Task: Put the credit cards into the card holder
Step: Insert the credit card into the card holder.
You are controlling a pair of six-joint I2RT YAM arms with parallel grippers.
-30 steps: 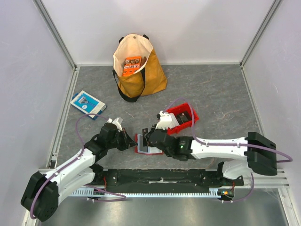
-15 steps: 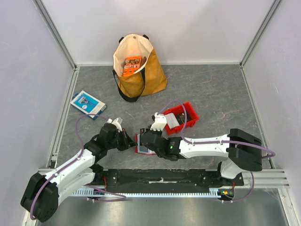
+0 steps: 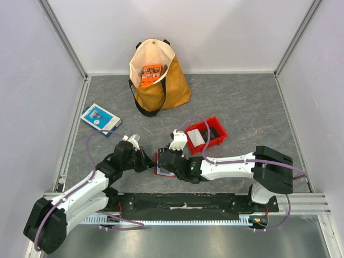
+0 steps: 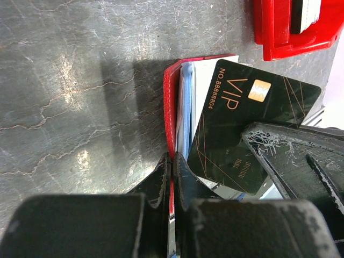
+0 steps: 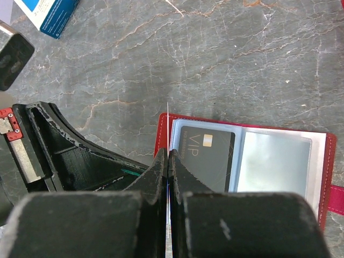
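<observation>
The right arm (image 3: 236,164) has swung left over the last second. Its wrist, which sat over the red bin (image 3: 214,144), now leaves the bin uncovered and hangs above the card holder (image 5: 274,161). The left arm (image 3: 91,185) has not moved. The holder lies open on the table (image 3: 252,102) between the two wrists, near the bin, with its pockets facing up.

The left gripper (image 4: 172,161) stays fully closed on the holder's red left edge, pinning it. The right gripper (image 5: 168,153), clamped tight throughout, carries a credit card (image 5: 167,123) that its own camera sees edge-on as a thin pale line, now right over that same edge.

A dark VIP card (image 5: 207,156) shows at the left pocket. Whether it is the pinched card or a second one already lying there is hard to tell. The carry looks finished, with the slide into the pocket not yet done.
</observation>
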